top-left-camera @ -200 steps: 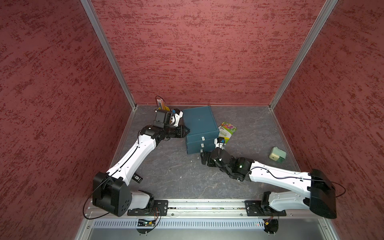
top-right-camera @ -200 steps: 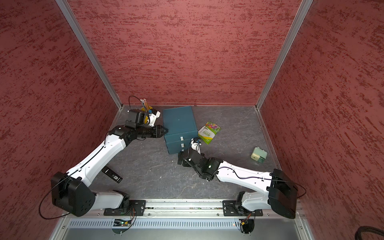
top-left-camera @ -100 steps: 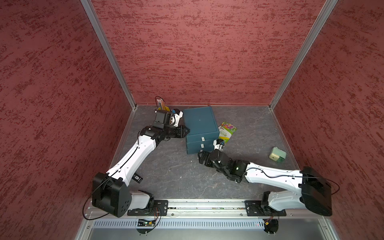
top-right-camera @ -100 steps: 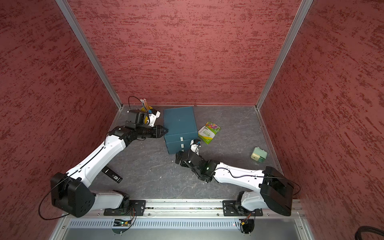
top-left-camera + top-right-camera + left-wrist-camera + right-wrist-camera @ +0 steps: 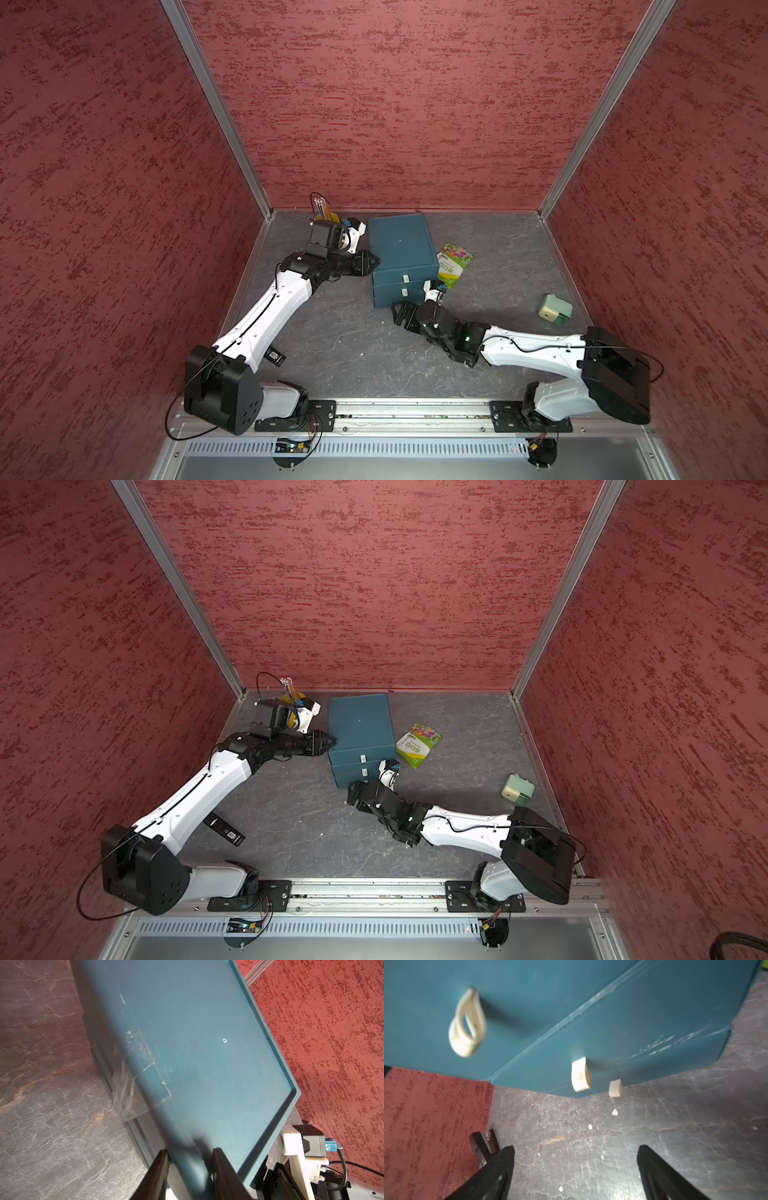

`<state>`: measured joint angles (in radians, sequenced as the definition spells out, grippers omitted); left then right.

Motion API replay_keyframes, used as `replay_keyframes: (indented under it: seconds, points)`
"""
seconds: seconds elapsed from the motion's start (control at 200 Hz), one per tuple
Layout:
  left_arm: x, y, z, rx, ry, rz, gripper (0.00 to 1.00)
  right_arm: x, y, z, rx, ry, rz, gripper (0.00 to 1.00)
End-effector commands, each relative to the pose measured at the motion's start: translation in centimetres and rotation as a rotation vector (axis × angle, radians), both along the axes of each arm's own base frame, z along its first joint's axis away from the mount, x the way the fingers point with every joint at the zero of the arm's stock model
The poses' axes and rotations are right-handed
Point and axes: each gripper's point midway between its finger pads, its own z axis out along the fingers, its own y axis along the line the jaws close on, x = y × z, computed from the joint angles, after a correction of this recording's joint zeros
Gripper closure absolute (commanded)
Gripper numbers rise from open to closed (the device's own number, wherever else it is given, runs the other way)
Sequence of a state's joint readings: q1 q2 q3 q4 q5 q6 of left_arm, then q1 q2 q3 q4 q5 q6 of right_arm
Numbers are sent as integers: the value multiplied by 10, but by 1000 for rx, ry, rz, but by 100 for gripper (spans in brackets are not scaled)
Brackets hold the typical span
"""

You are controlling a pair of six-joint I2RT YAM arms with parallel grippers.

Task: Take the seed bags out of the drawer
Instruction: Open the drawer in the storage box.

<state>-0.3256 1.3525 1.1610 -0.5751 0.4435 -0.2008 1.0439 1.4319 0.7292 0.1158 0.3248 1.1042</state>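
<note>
Left pincer (image 5: 190, 1151): clamped on the raised top edge of the drawer chest (image 5: 401, 245), at its left side. I judge this pins the chest so it cannot slide when a drawer is pulled.
Right pincer (image 5: 576, 1148): fingers wide apart and holding nothing, low over the tabletop (image 5: 345, 345) just in front of the drawer fronts, roughly lined up with the white handles (image 5: 580, 1075).
Drawers: all look pushed in from both top views (the lowest front is partly hidden by the right arm).
Seed bag (image 5: 454, 264): the green-and-white flowered one lies flat on the tabletop just beside the chest's right side, already out.
Other seed bags: none in sight; likely inside the closed drawers.
Step in hand: reaching for a handle to open a drawer.
Risk: the handles are small loops and tabs, easy for wide fingers to miss.
Green block (image 5: 555, 309): well apart near the right wall, not part of the job.
</note>
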Motion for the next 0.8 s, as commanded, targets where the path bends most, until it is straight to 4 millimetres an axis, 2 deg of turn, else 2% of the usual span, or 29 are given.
replay_keyframes:
  seconds: [0.0, 0.08, 0.095, 0.115, 0.381, 0.797]
  points:
    - [-34, 14, -64, 129, 212, -25, 63, 14, -2, 4, 75, -20, -55, 9]
    - [-34, 15, -63, 129, 211, -25, 63, 19, -5, 6, 111, -23, -81, 13]
    - [-34, 15, -63, 128, 212, -25, 63, 20, -5, -4, 95, -11, -85, 14]
    - [-34, 15, -63, 128, 213, -24, 63, 21, -6, -6, 96, -6, -91, 15]
    - [-34, 14, -63, 123, 211, -27, 64, 32, -6, -16, 167, 20, -118, 23]
    - [-35, 15, -61, 124, 213, -28, 64, 43, -1, -7, 277, -38, -128, 39]
